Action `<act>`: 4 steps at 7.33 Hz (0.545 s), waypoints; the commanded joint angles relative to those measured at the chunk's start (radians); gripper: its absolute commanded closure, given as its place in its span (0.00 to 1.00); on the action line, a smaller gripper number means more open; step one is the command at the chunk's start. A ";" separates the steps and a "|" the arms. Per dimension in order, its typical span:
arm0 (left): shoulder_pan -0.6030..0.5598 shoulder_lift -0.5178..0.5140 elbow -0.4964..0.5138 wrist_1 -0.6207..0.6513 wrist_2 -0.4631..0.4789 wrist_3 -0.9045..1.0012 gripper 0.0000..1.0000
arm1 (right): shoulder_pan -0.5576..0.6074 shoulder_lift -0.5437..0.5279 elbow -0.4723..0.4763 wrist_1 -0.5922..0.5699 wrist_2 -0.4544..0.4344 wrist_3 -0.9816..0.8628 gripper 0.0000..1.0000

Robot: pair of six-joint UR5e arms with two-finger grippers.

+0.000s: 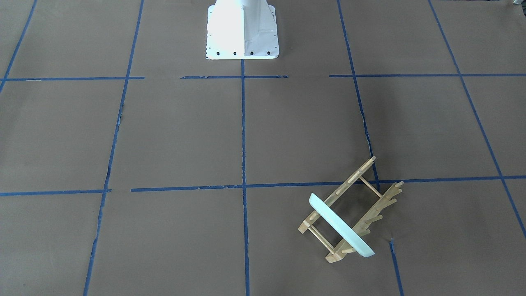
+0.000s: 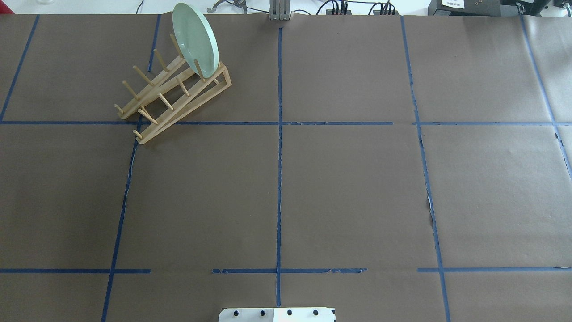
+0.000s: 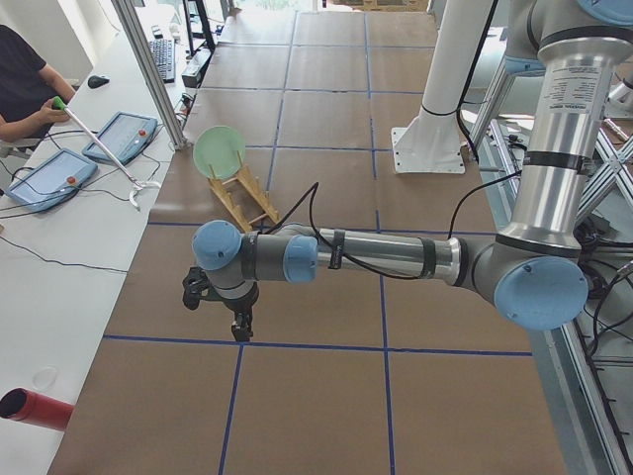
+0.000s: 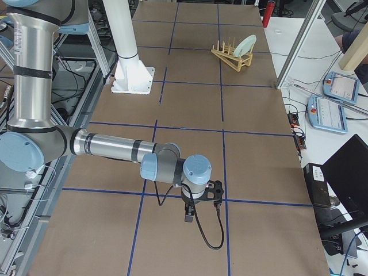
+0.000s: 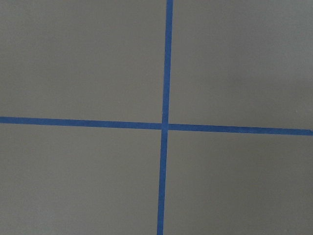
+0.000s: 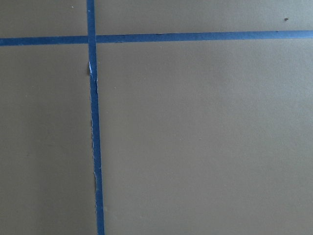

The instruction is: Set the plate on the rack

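At the rack's (image 2: pixel 178 100) end farthest from the robot, the plate (image 2: pixel 196 38) stands on edge between the pegs, leaning a little, so I judge the placing done. My worry is that end slot. The plate is about as wide as the rack and sits by its last pegs, so a nudge from an arm swinging past could roll it out. It could also tip the light frame toward the edge of the table (image 2: pixel 357 179), which lies just behind the rack. Both arms hang well apart from the rack. The left gripper (image 3: pixel 240 332) and right gripper (image 4: pixel 187 217) show only in the side views, so I cannot tell whether their fingers are parted or closed. A metal post (image 2: pixel 280 13) and cables (image 2: pixel 339 6) sit beyond the rack's far side, and the white pedestal (image 2: pixel 277 314) stands well apart from it.
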 commanded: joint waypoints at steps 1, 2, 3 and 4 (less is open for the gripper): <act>-0.010 0.024 -0.026 -0.006 0.048 0.046 0.00 | 0.000 0.000 -0.001 0.000 0.000 0.000 0.00; -0.010 0.021 -0.006 -0.006 0.037 0.047 0.00 | 0.000 0.000 -0.001 0.000 0.000 0.000 0.00; -0.016 0.023 -0.006 -0.014 0.037 0.057 0.00 | 0.000 0.000 -0.001 0.000 0.000 0.000 0.00; -0.028 0.024 -0.006 -0.016 0.037 0.079 0.00 | 0.000 0.000 -0.001 0.000 0.000 0.000 0.00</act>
